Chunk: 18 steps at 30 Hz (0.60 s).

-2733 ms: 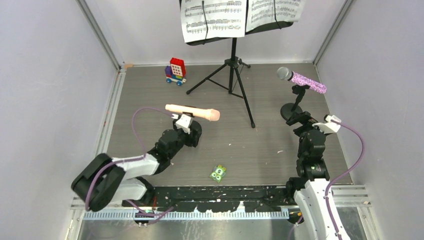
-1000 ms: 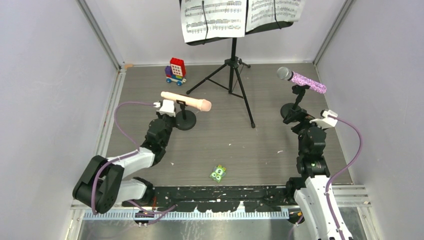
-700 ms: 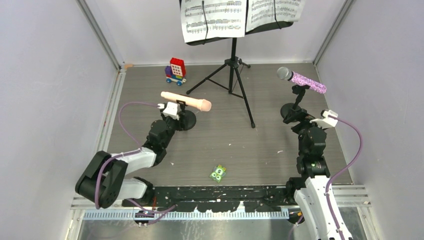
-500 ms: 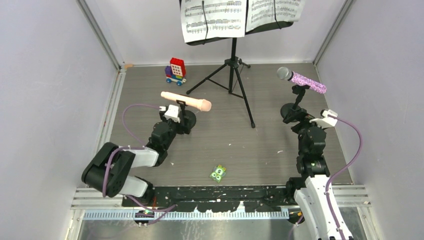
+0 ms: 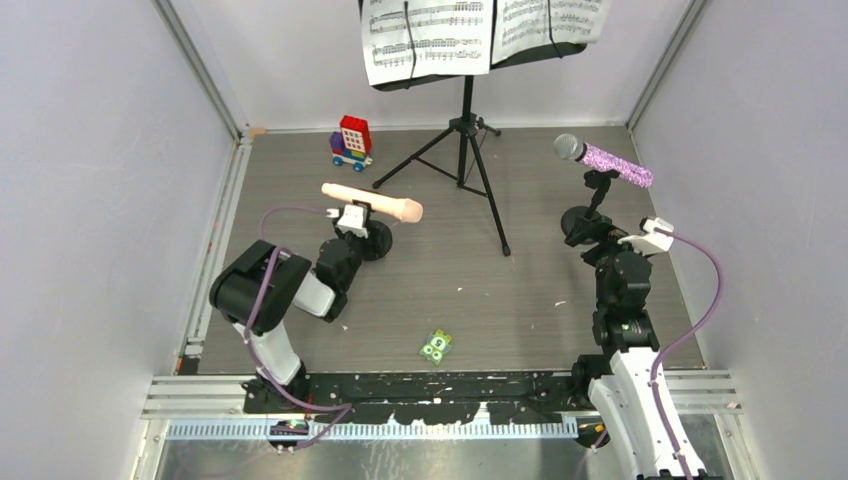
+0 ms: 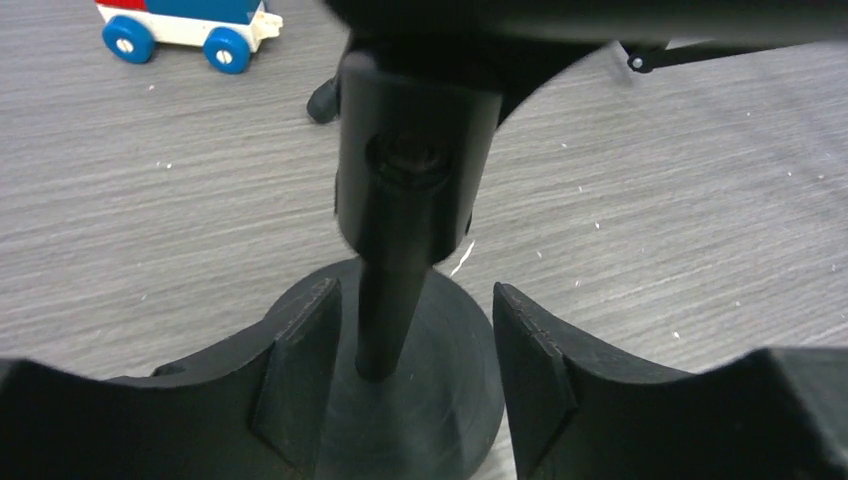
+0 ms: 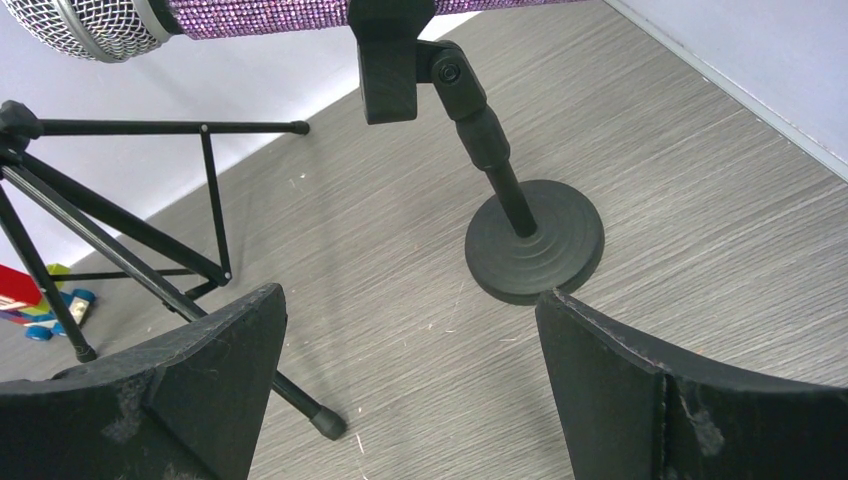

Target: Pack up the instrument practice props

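On the left of the surface, our left claw is partly open around the post of the mount under the pink microphone, gripping nothing. Our right claw is wide open, empty. If we squeeze crooked, the mount could tip over.

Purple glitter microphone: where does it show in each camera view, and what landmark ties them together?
Top external: purple glitter microphone at right rear, on its mount.
Left wrist: not in it.
Right wrist: microphone along the top edge, head at left.
Shared landmark: music stand's tripod legs.
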Tool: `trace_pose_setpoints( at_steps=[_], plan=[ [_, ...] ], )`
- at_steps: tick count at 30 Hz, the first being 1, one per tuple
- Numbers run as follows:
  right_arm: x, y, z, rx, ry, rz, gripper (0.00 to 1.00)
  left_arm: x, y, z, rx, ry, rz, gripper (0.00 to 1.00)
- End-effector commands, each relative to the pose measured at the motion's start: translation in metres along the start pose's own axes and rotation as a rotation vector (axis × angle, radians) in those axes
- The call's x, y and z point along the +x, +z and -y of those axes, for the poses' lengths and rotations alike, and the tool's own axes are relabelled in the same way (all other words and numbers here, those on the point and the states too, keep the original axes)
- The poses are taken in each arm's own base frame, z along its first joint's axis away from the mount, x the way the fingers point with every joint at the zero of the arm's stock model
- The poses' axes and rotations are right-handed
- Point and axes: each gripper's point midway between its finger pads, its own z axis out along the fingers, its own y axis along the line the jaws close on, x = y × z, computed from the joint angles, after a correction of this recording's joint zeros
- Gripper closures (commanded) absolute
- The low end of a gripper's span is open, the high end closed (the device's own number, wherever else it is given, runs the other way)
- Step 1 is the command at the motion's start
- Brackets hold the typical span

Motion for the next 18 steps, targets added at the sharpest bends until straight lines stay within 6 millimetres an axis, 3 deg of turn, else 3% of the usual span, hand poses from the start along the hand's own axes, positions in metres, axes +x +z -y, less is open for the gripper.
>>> trace_pose_setpoints(
  at_steps=[1, 6, 9, 14, 18],
  plan=[
    [-0.026, 0.0, -0.017, -0.054, 0.013, 0.069, 0.01, -0.039, 0.022, 0.007, 0.016, -0.027, 0.153, 0.44],
    [-0.027, -0.001, -0.017, -0.055, 0.018, 0.07, 0.01, -0.047, 0.031, 0.006, 0.005, -0.013, 0.176, 0.6],
    [-0.027, -0.003, -0.017, -0.058, 0.026, 0.073, 0.01, -0.051, 0.031, 0.004, -0.007, -0.007, 0.185, 0.89],
    [-0.023, -0.009, -0.021, -0.078, 0.031, 0.041, 0.02, -0.056, 0.019, -0.005, -0.052, -0.005, 0.195, 1.0],
    [-0.018, -0.013, -0.029, -0.12, 0.058, 0.003, 0.05, -0.058, 0.006, -0.018, -0.111, 0.045, 0.186, 1.0]
  ],
)
